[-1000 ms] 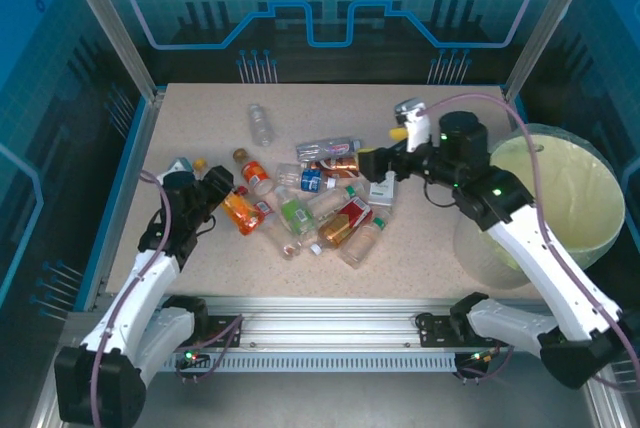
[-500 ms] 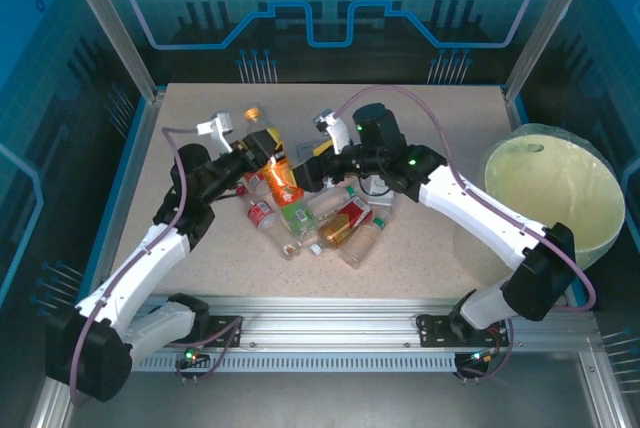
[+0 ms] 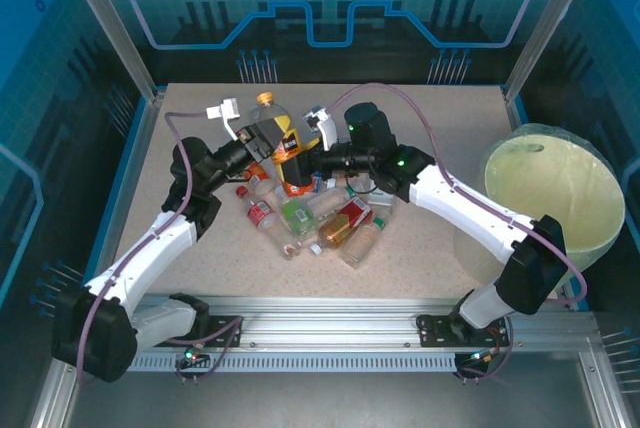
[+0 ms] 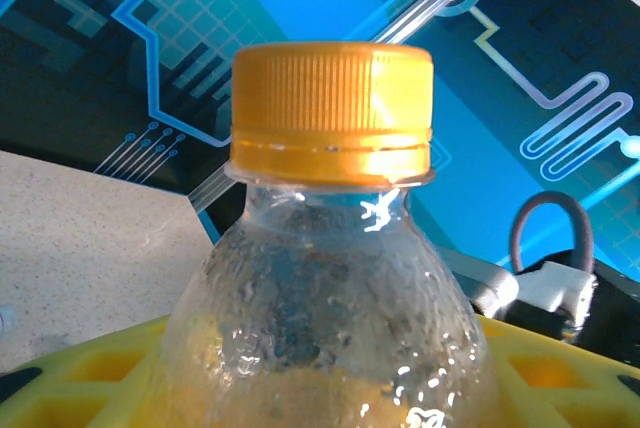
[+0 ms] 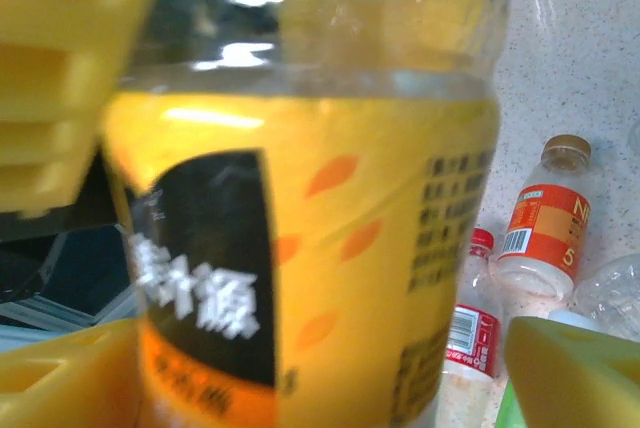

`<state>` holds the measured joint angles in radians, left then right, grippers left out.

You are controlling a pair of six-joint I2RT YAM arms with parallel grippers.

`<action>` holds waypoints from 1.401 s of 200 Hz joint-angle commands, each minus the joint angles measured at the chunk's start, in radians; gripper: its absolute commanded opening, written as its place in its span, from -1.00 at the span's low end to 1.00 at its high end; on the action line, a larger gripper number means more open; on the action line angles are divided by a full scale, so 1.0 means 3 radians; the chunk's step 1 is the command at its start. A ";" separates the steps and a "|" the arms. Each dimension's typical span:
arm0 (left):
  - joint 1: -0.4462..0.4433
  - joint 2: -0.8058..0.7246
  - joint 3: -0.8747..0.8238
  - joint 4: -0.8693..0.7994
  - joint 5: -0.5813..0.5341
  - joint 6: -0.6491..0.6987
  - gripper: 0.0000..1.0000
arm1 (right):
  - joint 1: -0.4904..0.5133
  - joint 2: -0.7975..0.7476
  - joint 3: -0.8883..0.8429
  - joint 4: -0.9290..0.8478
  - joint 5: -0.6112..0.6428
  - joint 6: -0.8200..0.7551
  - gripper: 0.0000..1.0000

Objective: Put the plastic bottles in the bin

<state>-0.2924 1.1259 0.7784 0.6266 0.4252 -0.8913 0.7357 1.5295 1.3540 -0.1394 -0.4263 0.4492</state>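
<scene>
A big clear bottle (image 3: 286, 148) with an orange-yellow label and an orange cap (image 4: 332, 108) stands upright in the air above the pile. My left gripper (image 3: 266, 138) is shut on its upper body, its yellow fingers (image 4: 70, 373) on both sides. My right gripper (image 3: 313, 154) is open at the bottle's right side. The label (image 5: 330, 248) sits between its yellow fingers (image 5: 580, 368). Several small plastic bottles (image 3: 340, 220) lie on the table below, among them a red-labelled one (image 5: 545, 218). The pale yellow-green bin (image 3: 600, 163) stands at the right edge.
The speckled table (image 3: 430, 118) has blue side walls and a metal rail along its front. The right arm stretches from the bin's front across to the centre. A red-capped bottle (image 5: 472, 328) lies below and to the left of my right gripper.
My left gripper has raised the orange bottle and tipped it upright. My right gripper has moved left, up against the bottle's label.
</scene>
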 commanded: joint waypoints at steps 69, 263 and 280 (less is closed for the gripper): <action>-0.0150 0.0008 0.0118 -0.0577 0.0019 0.0366 0.30 | 0.0192 0.0072 0.0124 -0.0258 0.0538 0.0125 0.03; -0.0145 -0.0192 0.0338 -0.2820 -0.2559 0.0471 0.99 | -0.0717 -0.1943 0.0413 -0.2688 0.3743 -0.0500 -0.14; -0.0145 -0.0177 0.0320 -0.2791 -0.2543 0.0472 0.98 | -0.1025 -0.2114 0.0400 -0.2769 0.3936 -0.0606 -0.15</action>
<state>-0.3305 1.0645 0.8558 -0.2043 -0.3054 -0.7532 0.5213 0.9592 1.4479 -0.8669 0.6186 0.3202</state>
